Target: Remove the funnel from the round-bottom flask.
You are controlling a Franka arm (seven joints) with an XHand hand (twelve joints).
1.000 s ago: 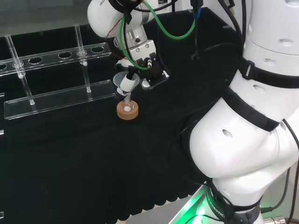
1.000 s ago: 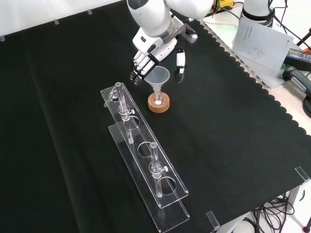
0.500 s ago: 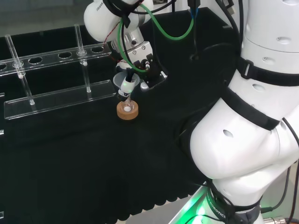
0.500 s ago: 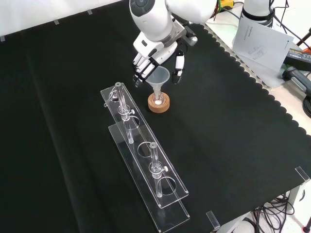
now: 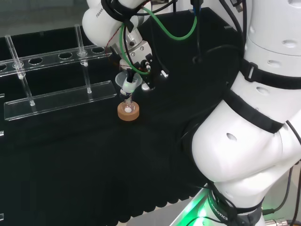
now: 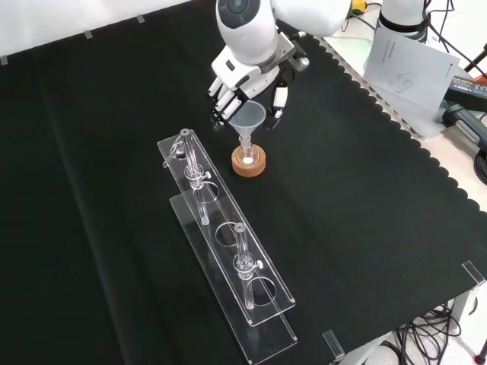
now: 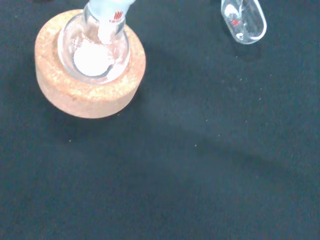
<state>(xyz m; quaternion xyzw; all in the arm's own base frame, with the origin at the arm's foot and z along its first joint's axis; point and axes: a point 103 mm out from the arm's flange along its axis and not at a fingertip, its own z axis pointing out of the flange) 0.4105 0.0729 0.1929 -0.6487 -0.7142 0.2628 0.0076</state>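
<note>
front view, taken from left to right: a clear rack (image 6: 228,266) lay on the black cloth (image 6: 91,190) at the left, running from near the middle toward the near edge, with upright glass tubes in it. just right of its far end sat the cork ring (image 6: 249,162), and in it the round-bottom flask (image 6: 247,157), small and holding something white. the funnel (image 6: 248,122) stood upright with its stem in the flask neck, not yet lifted. the hand (image 6: 242,87) hung over the funnel from the far side, its fingers (image 6: 223,106) reaching down just left of the funnel's bowl and the thumb (image 6: 278,103) just right of it, so the bowl stood between them; they looked relaxed and apart, with no clear pinch on the rim, though contact was hard to judge. papers (image 6: 407,57) lay off the cloth at the far right. head view put the hand (image 5: 136,63) right above the funnel (image 5: 127,82) and cork ring (image 5: 128,111). by my reading the step in hand was the reach and closing-in for the grasp. the next move would call for fingers and thumb to close on the bowl, then a straight lift along the stem so the flask stays seated in its ring.
</note>
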